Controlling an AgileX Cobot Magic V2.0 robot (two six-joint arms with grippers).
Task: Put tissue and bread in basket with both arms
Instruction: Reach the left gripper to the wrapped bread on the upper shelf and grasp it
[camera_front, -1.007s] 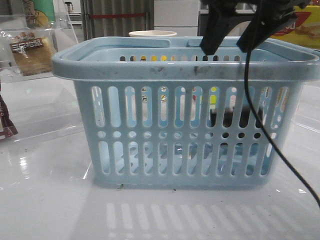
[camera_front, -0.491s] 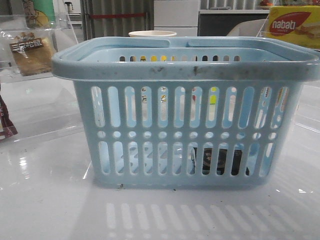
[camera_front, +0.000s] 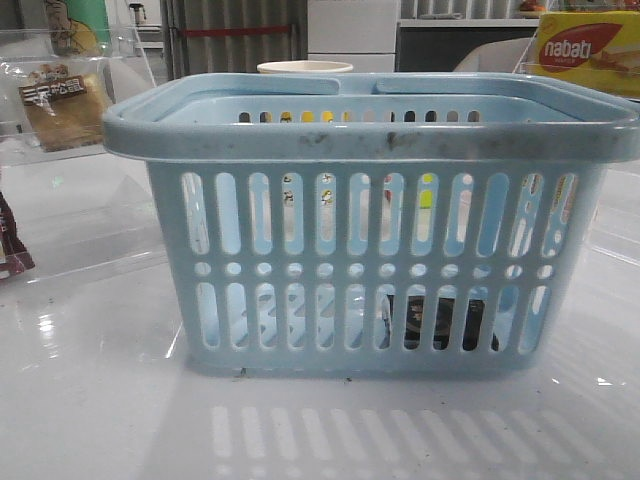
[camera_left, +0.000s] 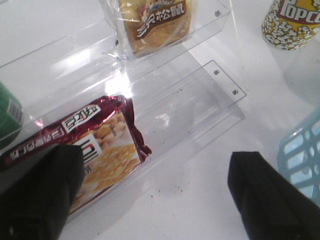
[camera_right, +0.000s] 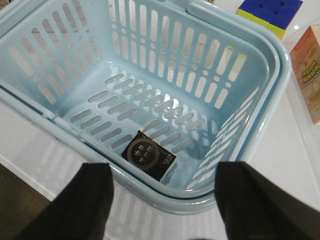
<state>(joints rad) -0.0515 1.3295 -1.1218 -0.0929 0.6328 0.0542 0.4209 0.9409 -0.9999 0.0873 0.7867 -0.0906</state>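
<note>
The basket stands in the middle of the table, filling most of the front view. The tissue lies flat on the basket floor; through the slots in the front view it shows as a dark shape at about 5 o'clock from the basket's centre, touching the floor near the front wall. The bread sits in a clear stand at about 10 o'clock from the basket, well apart from it. The left gripper hangs above the table with its fingers spread wide and nothing between them, over a dark maroon packet that lies by a clear shelf, the bread beyond it. The right gripper hovers above the basket's near rim, fingers wide apart and empty. A nabati box stands at 1 o'clock from the basket.
</note>
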